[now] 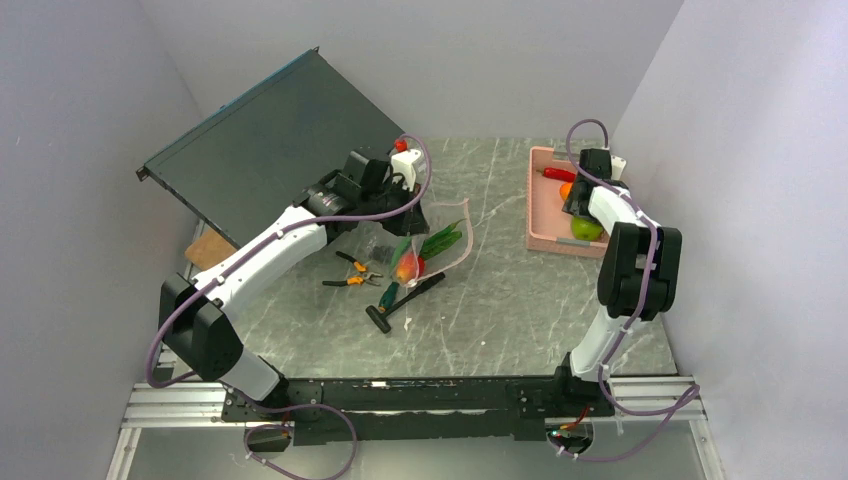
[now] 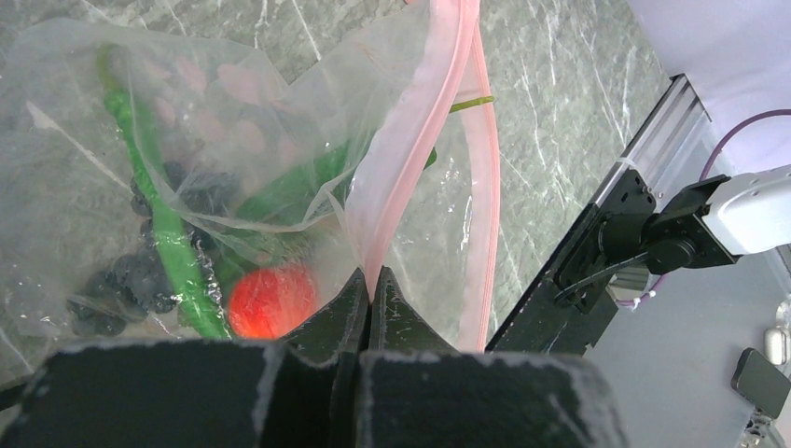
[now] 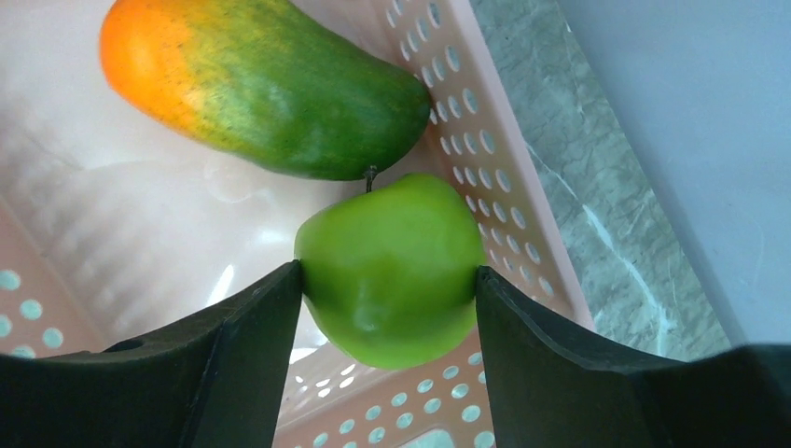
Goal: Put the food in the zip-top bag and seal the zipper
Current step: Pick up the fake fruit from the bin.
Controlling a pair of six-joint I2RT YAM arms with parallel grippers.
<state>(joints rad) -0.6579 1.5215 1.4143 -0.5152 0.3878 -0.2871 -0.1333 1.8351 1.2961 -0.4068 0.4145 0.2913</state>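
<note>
Broadly, the worktop (image 1: 500,300) is grey and stone-patterned with pale veins, and plain pale walls (image 1: 90,150) box it in on the left, back and right. A pink basket (image 1: 548,215) with holed sides sits toward the back right, close to the right wall. Far to the basket's left, a dark flat panel (image 1: 270,140) leans tilted in the back corner, and a brown board (image 1: 208,250) shows under its near edge. Nearer than the basket, a metal rail (image 1: 400,400) along the front edge carries both arm bases.

Left of the basket and well apart from it lies the clear bag (image 1: 445,230). The left wrist view shows a red tomato (image 2: 272,301), dark grapes (image 2: 131,271) and a green cucumber (image 2: 289,191) inside it. The left jaws are pressed together on the bag's pink zipper (image 2: 438,103), pinching the strip, and the mouth gapes beyond them. Farther from the basket than the bag, orange-handled pliers (image 1: 352,272) lie loose. A green-handled screwdriver (image 1: 388,297) and a dark tool (image 1: 412,295) lie close together near them.

Inside the basket, a red chili (image 1: 558,174) lies at the far end. The mango (image 3: 270,89) lies in the middle and the green apple (image 3: 392,243) is at the near end. The right jaws are closing on the apple, one on each side, with the mango just beside it. From above, the right arm (image 1: 620,215) reaches over the basket and hides part of its inside.
</note>
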